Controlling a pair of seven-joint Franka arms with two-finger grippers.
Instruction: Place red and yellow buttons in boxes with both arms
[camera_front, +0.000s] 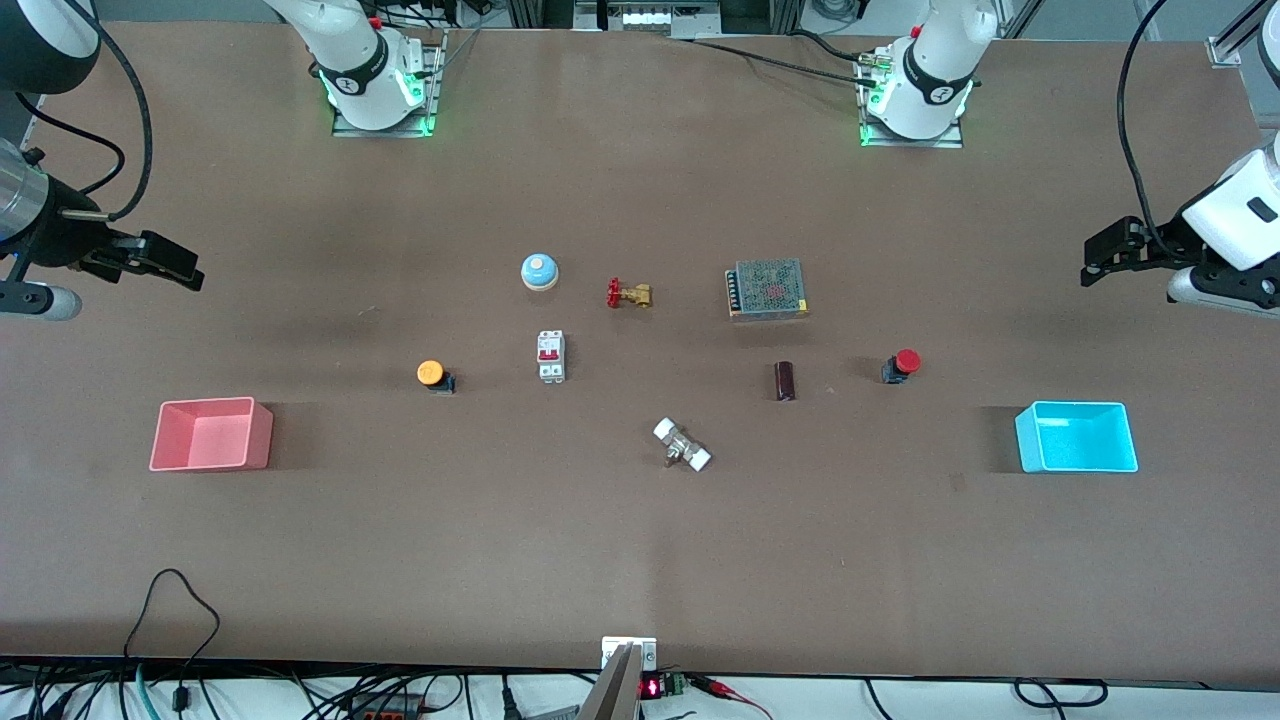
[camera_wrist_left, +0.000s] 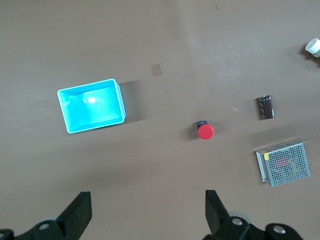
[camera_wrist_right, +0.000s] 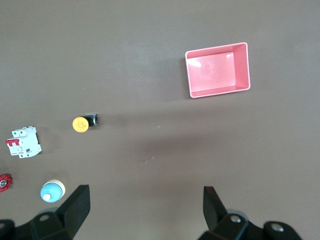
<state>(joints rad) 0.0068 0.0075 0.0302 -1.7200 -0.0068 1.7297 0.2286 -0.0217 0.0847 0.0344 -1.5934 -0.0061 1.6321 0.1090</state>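
Note:
The yellow button (camera_front: 433, 375) lies on the table toward the right arm's end; it also shows in the right wrist view (camera_wrist_right: 82, 123). The empty pink-red bin (camera_front: 210, 436) sits a little nearer the front camera, closer to that end (camera_wrist_right: 217, 70). The red button (camera_front: 903, 365) lies toward the left arm's end (camera_wrist_left: 204, 131), with the empty cyan bin (camera_front: 1077, 437) beside it, slightly nearer the camera (camera_wrist_left: 91, 105). My right gripper (camera_front: 185, 268) hangs open and empty above the table's end (camera_wrist_right: 146, 195). My left gripper (camera_front: 1092, 262) hangs open and empty above the left arm's end (camera_wrist_left: 148, 200).
In the middle of the table lie a blue-and-white bell (camera_front: 539, 271), a brass valve with a red handle (camera_front: 628, 294), a white circuit breaker (camera_front: 551, 356), a metal mesh power supply (camera_front: 767, 289), a dark cylinder (camera_front: 785, 381) and a white-ended fitting (camera_front: 682, 445).

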